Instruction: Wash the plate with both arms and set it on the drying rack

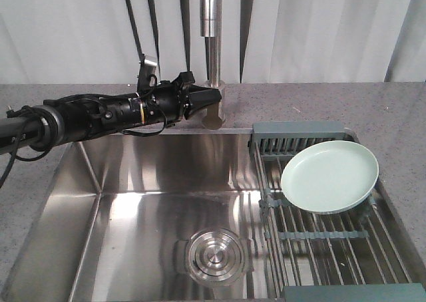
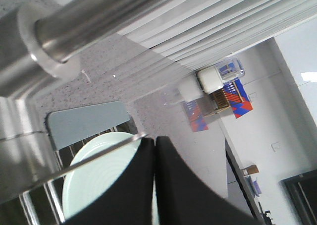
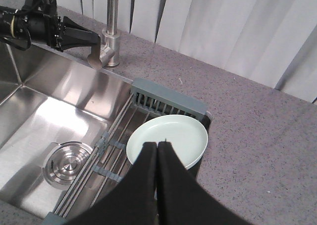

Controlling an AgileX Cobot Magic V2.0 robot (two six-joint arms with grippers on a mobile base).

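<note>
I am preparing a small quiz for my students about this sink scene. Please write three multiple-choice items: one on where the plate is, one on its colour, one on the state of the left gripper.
1. Where does the plate lie?
A. on the drying rack
B. over the drain
C. on the counter

2. What colour is the plate?
A. white
B. pale mint green
C. grey-blue

3. How is the left gripper?
A. shut on the plate
B. wide open
C. shut, holding nothing

Key: 1 A, it rests on the steel rods. 2 B, seen in all views. 3 C, its fingers meet beside the faucet.
</note>
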